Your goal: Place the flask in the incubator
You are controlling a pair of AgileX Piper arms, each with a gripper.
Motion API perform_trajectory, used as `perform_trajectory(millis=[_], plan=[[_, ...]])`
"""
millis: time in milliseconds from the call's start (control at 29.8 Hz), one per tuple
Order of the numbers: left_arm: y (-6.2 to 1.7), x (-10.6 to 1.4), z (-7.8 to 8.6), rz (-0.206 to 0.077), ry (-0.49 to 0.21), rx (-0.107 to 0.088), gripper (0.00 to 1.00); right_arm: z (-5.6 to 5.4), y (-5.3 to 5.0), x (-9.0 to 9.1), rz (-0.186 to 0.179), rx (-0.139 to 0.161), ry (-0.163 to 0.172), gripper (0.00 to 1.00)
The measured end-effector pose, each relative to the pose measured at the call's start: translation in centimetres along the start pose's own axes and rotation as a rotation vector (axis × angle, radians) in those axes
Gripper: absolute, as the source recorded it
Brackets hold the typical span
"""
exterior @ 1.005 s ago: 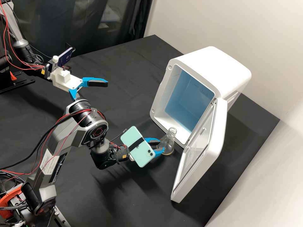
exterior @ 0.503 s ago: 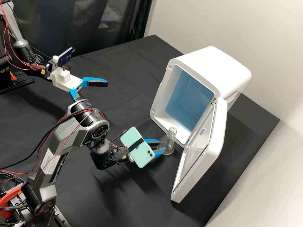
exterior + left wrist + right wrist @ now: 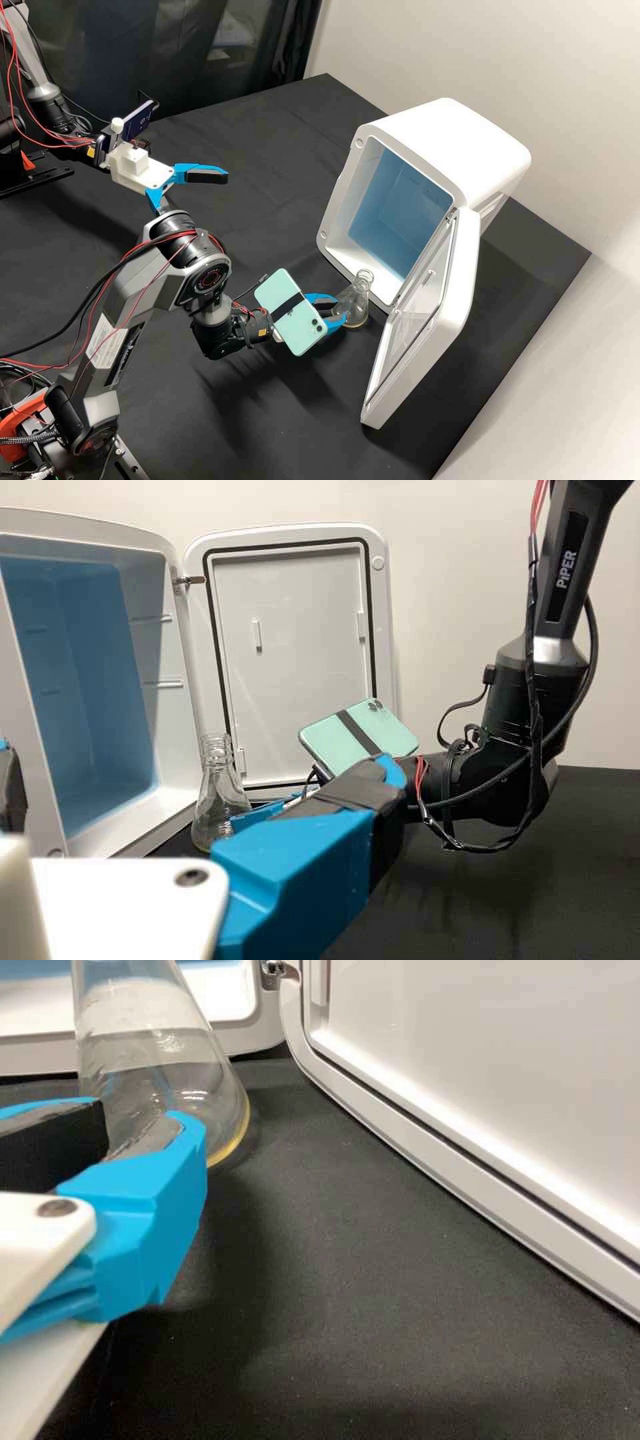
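A clear conical flask (image 3: 357,301) stands upright on the black bench, just in front of the white incubator (image 3: 460,143), close to the lower lip of its blue opening. The incubator's door (image 3: 427,313) hangs wide open beside it. My right gripper (image 3: 331,312), under a mint phone, is low at the flask's near side. It is open, with its fingertips (image 3: 150,1175) against the flask (image 3: 160,1060) near its base. My left gripper (image 3: 190,190) hangs open and holds nothing, well back above the bench. Past its blue finger (image 3: 300,870) stand the flask (image 3: 217,795) and the door (image 3: 290,650).
The bench's edge runs close behind and to the right of the incubator, with a white wall beyond. Cables and the arms' bases crowd the left side. The right arm's elbow (image 3: 190,257) rises just under my left gripper.
The right arm's elbow has shifted slightly; the flask, the incubator and the left arm have not visibly moved.
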Motion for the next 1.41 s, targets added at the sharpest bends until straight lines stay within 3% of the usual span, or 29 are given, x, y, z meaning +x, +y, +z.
perform_trajectory(millis=[168, 436, 570, 804, 871, 938, 1240, 1407], plan=[[0.0, 0.0, 0.0, 0.0, 0.0, 0.0, 1.0, 0.1, 0.0, 0.0, -0.004, 0.008, -0.005, 0.0], [0.0, 0.0, 0.0, 0.0, 0.0, 0.0, 1.0, -0.3, 1.1, 0.5, 0.011, 0.023, -0.004, 0.0], [0.0, 0.0, 0.0, 0.0, 0.0, 0.0, 1.0, -1.2, 1.8, 1.2, 0.031, 0.03, 0.023, 0.0], [0.0, 0.0, 0.0, 0.0, 0.0, 0.0, 1.0, -2.3, 2.5, 1.7, 0.034, 0.041, 0.033, 0.0], [0.0, 0.0, 0.0, 0.0, 0.0, 0.0, 1.0, -2.8, 2.8, 1.9, 0.043, 0.063, 0.044, 0.0], [0.0, 0.0, 0.0, 0.0, 0.0, 0.0, 1.0, -3.3, 2.9, 2.0, 0.041, 0.077, 0.045, 0.0], [0.0, 0.0, 0.0, 0.0, 0.0, 0.0, 1.0, -5.5, 2.9, 3.0, 0.025, 0.085, 0.082, 0.0], [0.0, 0.0, 0.0, 0.0, 0.0, 0.0, 1.0, -6.9, 3.1, 3.6, 0.038, 0.113, 0.099, 0.0]])
